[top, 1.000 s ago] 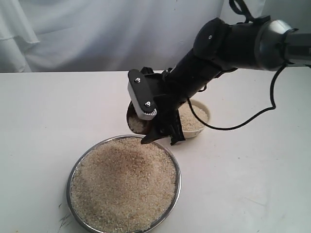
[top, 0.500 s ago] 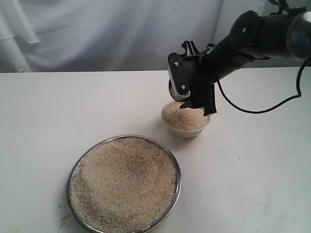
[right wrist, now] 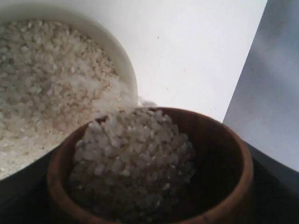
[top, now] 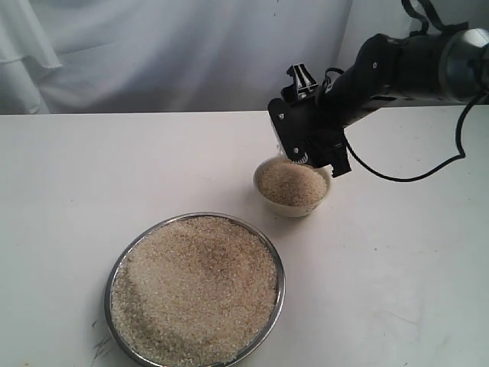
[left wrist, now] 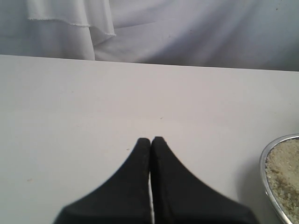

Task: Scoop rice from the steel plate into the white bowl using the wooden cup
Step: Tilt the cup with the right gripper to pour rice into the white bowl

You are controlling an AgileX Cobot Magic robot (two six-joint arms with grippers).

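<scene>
My right gripper (top: 307, 150) hangs just above the far rim of the white bowl (top: 296, 207), shut on the wooden cup (right wrist: 224, 161). The cup is tipped toward the bowl. Rice (right wrist: 135, 154) fills its lower side, and grains slide over its lip into the bowl's heap (right wrist: 42, 84). In the exterior view the gripper hides most of the cup. The steel plate (top: 115, 267) sits at the near left, heaped with rice (top: 195, 290). My left gripper (left wrist: 151, 140) is shut and empty above bare table, with the plate's rim (left wrist: 262, 163) beside it.
A black cable (top: 412, 174) hangs in a loop from the right arm above the white table (top: 397, 275). White cloth (top: 153, 53) hangs behind the table's far edge.
My right gripper carried the cup from the plate's far edge back and right to over the bowl and tipped it. The heap in the bowl has grown. The left gripper's earlier position is not shown.
</scene>
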